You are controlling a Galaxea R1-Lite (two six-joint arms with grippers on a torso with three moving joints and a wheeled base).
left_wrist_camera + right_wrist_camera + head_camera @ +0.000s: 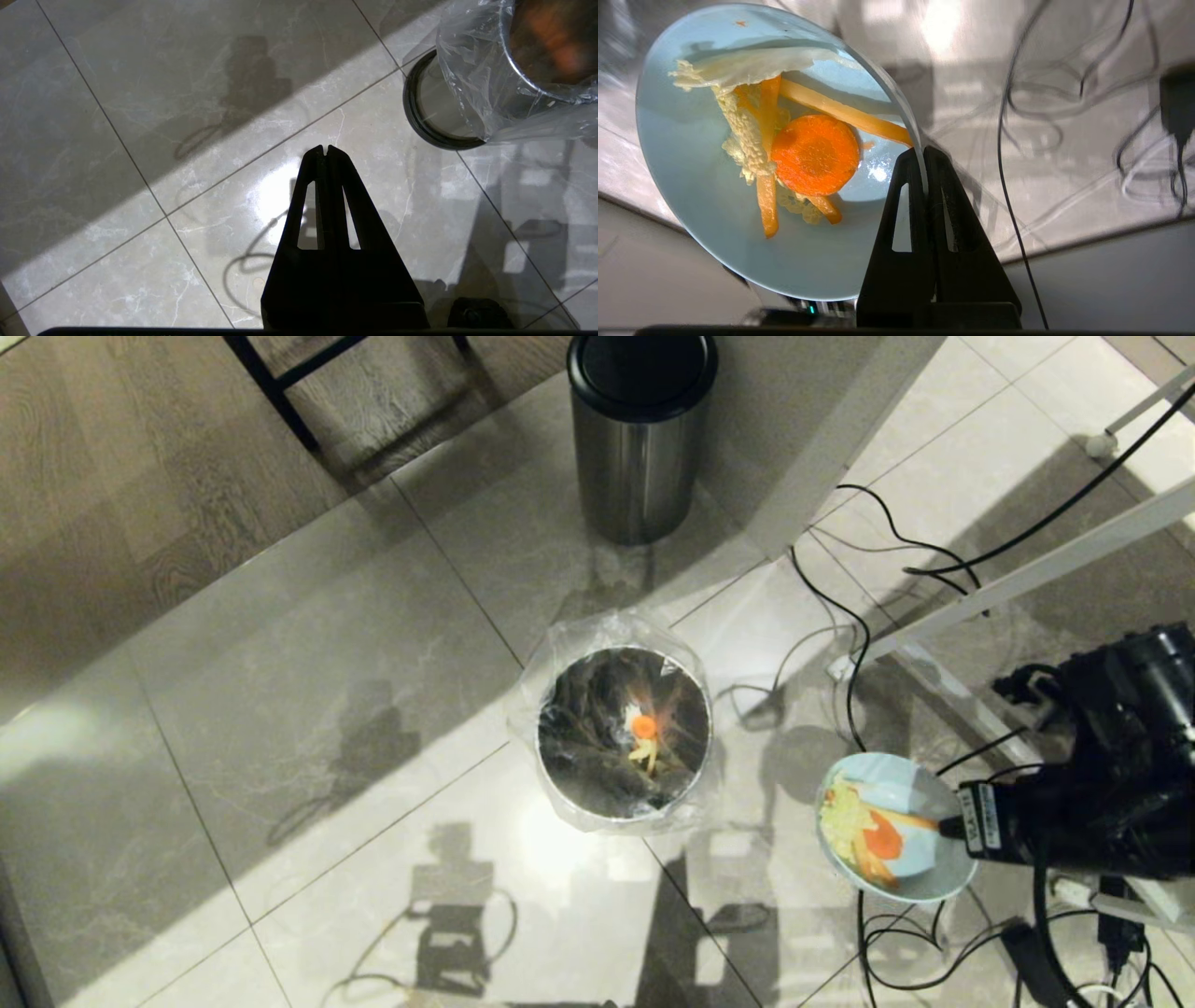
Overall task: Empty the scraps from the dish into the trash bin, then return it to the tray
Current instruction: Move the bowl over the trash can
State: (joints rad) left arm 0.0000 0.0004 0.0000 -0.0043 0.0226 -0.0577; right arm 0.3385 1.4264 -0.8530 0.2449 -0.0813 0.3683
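Note:
My right gripper (950, 827) is shut on the rim of the dish (920, 798), a pale blue bowl hanging tilted above the floor, to the right of the trash bin (540, 747). Scraps (868, 835) lie inside it. The right wrist view shows the dish (691, 177) holding a carrot slice, orange sticks and pale leafy strips (815, 154), with its rim pinched in the right gripper (922, 154). An orange piece and pale strips (644, 733) lie in the bag-lined metal bin. My left gripper (325, 149) is shut and empty over the tiles beside the bin (528, 84). The tray is out of view.
A brushed-steel cylinder with a black lid (639, 439) stands behind the bin. Black cables (854, 644) trail over the tiles on the right, among white frame bars (1027, 574). A black chair leg (280, 392) stands on the wooden floor at the far left.

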